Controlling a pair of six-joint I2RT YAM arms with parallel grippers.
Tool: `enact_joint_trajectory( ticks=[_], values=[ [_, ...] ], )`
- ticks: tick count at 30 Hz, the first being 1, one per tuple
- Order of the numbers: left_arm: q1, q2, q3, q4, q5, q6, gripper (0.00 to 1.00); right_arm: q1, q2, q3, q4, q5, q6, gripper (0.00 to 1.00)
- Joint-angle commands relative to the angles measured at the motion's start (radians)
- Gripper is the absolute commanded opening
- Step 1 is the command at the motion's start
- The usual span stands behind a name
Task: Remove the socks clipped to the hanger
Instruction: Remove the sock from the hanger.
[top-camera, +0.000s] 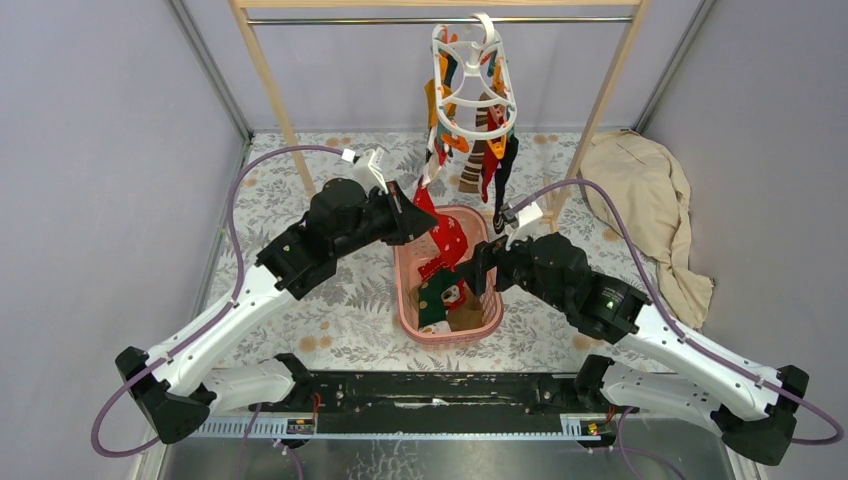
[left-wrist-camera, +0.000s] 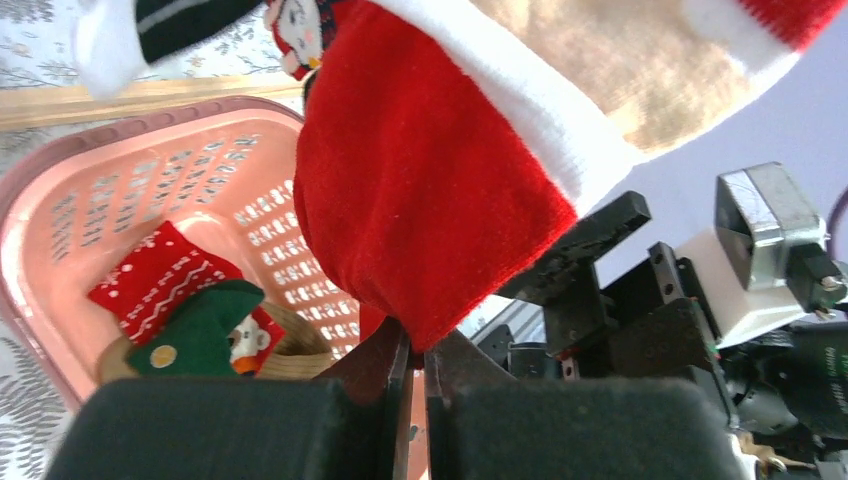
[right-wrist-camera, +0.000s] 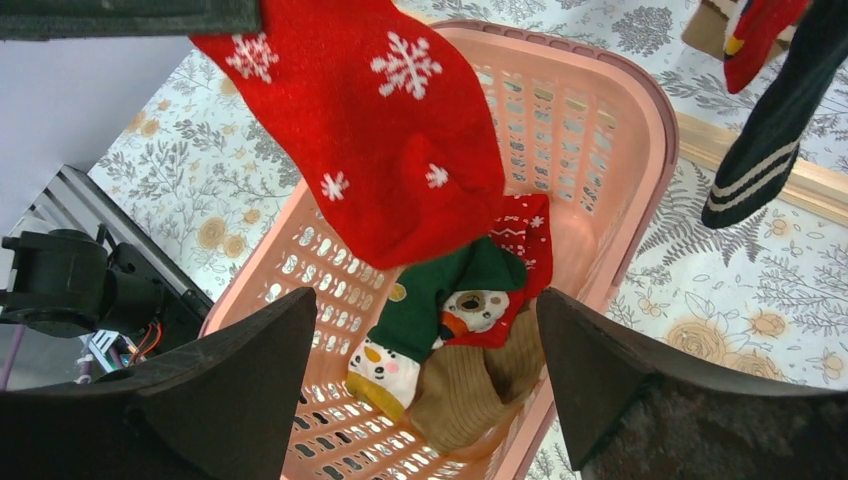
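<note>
Left hand is pinched shut on the edge of the red sock. In the left wrist view the two pads are pressed almost together, with red fabric wedged between them. The sock dangles from there over the pink basket, its snowflake toe end hanging just above the stuff already in it. From the overhead shot I honestly can't tell if any bit of that sock is caught in a clip – it's too cluttered up there.

Right hand is spread wide open and holding nothing. It sits just beside the basket's right rim, pointing into it, with its two fingers framing the view.

In the basket there's a green snowman sock, a red patterned one and an olive-brown one under both.

The hanger hangs by its hook from the wooden rack at the back of the desk. A bunch of socks dangle from its clips, including a black one with white stripes hanging just behind the basket. A beige cloth lies crumpled at the right side of the desk, well apart from all this.
</note>
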Motion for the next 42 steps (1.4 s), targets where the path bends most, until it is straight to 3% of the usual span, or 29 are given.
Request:
enact_joint_trajectory(
  ticks=[1, 12, 19, 22, 30, 35, 36, 39, 40, 41, 42],
  values=[
    [-0.014, -0.011, -0.013, 0.108, 0.076, -0.054, 0.09, -0.004, 0.008, 0.038, 0.097, -0.035, -0.032, 0.89],
    [-0.029, 0.01, -0.018, 0.22, 0.157, -0.122, 0.1, -0.005, 0.053, 0.064, 0.14, -0.035, -0.063, 0.99],
    [-0.044, 0.024, -0.008, 0.255, 0.173, -0.143, 0.11, -0.004, 0.099, 0.099, 0.135, 0.012, -0.09, 1.0],
    [-0.047, 0.026, -0.009, 0.268, 0.179, -0.151, 0.11, -0.004, 0.109, 0.109, 0.128, 0.064, -0.1, 0.95],
    [-0.05, 0.031, -0.011, 0.268, 0.179, -0.154, 0.11, -0.004, 0.098, 0.11, 0.141, 0.074, -0.119, 0.51],
    [-0.052, 0.036, -0.015, 0.241, 0.156, -0.14, 0.11, -0.004, 0.056, 0.097, 0.141, 0.07, -0.124, 0.05],
    [-0.052, 0.035, -0.017, 0.234, 0.149, -0.136, 0.11, -0.004, 0.043, 0.097, 0.133, 0.068, -0.123, 0.0],
    [-0.052, 0.037, -0.017, 0.218, 0.135, -0.125, 0.11, -0.004, -0.008, 0.087, 0.11, 0.067, -0.116, 0.04],
    [-0.051, 0.039, -0.016, 0.216, 0.132, -0.123, 0.11, -0.004, -0.024, 0.086, 0.092, 0.067, -0.114, 0.2],
    [-0.051, 0.039, -0.016, 0.215, 0.134, -0.122, 0.11, -0.005, -0.04, 0.084, 0.077, 0.065, -0.119, 0.49],
    [-0.051, 0.041, -0.015, 0.215, 0.138, -0.122, 0.11, -0.004, -0.054, 0.081, 0.06, 0.065, -0.123, 0.68]
  ],
)
